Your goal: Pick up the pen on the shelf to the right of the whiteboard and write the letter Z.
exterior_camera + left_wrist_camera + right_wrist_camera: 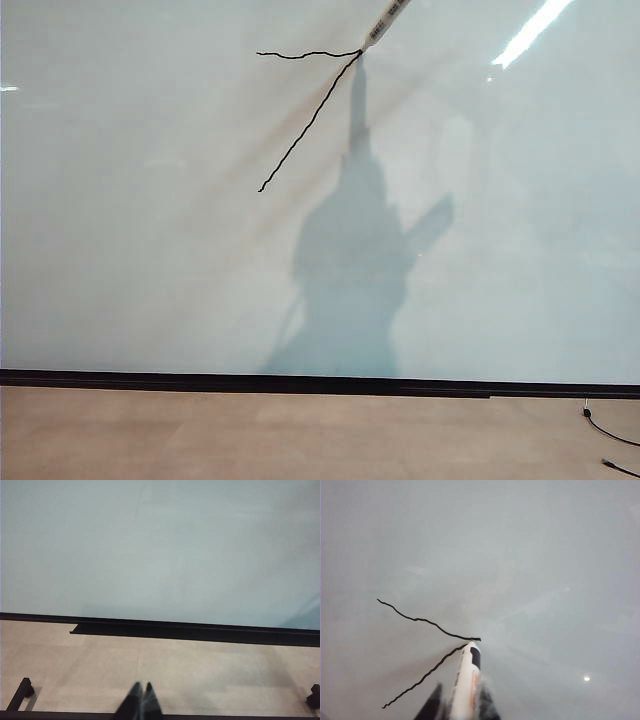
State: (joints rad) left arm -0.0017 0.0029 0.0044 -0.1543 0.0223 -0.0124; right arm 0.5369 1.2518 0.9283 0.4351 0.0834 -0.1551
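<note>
Gripping pen (pixel 466 680) between fingers, right hand (pixel 461 705) near whiteboard (pixel 150 250); left hand (pixel 139 702) clenched, empty.

Pale floor below the whiteboard (pixel 150 250).
A thin black cable (pixel 610 440) lies on the floor at the right; a black shelf (pixel 200 631) runs along the board's bottom edge, above the floor.

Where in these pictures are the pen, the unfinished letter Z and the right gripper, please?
pen (pixel 465 680): right wrist view, on its white barrel.
letter Z (pixel 310 122): exterior view, midway along the diagonal stroke.
right gripper (pixel 457 705): right wrist view, between the dark fingertips clamping the pen.
</note>
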